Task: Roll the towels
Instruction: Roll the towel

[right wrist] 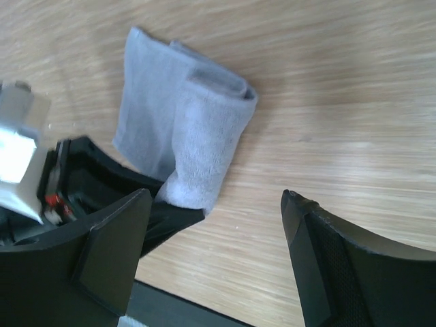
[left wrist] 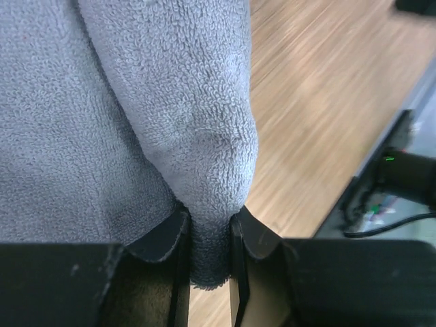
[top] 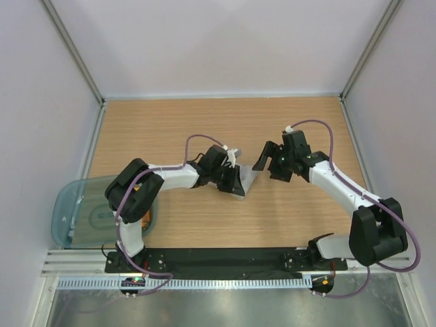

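The left pincer (left wrist: pixel 208 228) pinches the rolled end of the grey towel (right wrist: pixel 184 129), which lies near the middle of the counter (top: pixel 170 122). The right pincer (right wrist: pixel 216 201) gapes wide at the towel's two o'clock.

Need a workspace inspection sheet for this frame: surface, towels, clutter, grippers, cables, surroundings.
Surface: wooden table, no marks seen.
Job's things: grey towel mid-table, partly rolled; orange patch by the tub, mostly hidden.
Clutter: teal tub at the table's left edge.
Grippers: left gripper shut on a fold of the grey towel; right gripper open, holding nothing.
Cables: purple cables loop along both arms, no snag seen.
Surroundings: white walls, metal frame posts.
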Controlling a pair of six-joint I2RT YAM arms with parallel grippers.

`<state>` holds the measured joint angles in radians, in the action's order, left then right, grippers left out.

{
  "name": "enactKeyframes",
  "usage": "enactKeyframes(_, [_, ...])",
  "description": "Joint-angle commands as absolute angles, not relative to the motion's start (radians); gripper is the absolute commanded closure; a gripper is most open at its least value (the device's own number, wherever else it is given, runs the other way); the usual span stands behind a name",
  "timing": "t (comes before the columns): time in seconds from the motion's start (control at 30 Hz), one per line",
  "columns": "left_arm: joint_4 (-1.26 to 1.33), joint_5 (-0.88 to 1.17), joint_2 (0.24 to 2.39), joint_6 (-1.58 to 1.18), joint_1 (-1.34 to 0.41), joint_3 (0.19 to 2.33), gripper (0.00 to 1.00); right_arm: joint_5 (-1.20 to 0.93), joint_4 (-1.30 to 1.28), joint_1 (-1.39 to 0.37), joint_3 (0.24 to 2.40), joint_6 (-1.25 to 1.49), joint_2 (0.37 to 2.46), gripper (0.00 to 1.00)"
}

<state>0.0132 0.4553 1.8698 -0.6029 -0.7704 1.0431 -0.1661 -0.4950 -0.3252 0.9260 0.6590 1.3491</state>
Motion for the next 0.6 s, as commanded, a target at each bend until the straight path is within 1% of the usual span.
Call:
enactKeyframes(0.0, [0.130,0.635,1.905,-0.754,-0.706,1.035,0.84,-0.325,-0.266,-0.328,0.818,0.701,1.302,0.16])
enactKeyframes(0.13, [0.215,0.718,1.939,-0.874,-0.641,1.012,0.88,-0.399,-0.095,-0.328,0.712,0.776,1.310,0.16])
enactKeyframes(0.3, [0.235,0.773,1.983,-0.940,-0.600,0.997,0.88,-0.431,0.093,-0.327,0.637,0.844,1.350,0.16])
enactKeyframes(0.47, [0.274,0.804,2.031,-1.023,-0.565,0.983,0.87,-0.425,0.225,-0.330,0.604,0.884,1.400,0.16])
enactKeyframes(0.57, [0.324,0.828,2.054,-1.070,-0.549,0.971,0.87,-0.402,0.248,-0.331,0.603,0.887,1.428,0.16])
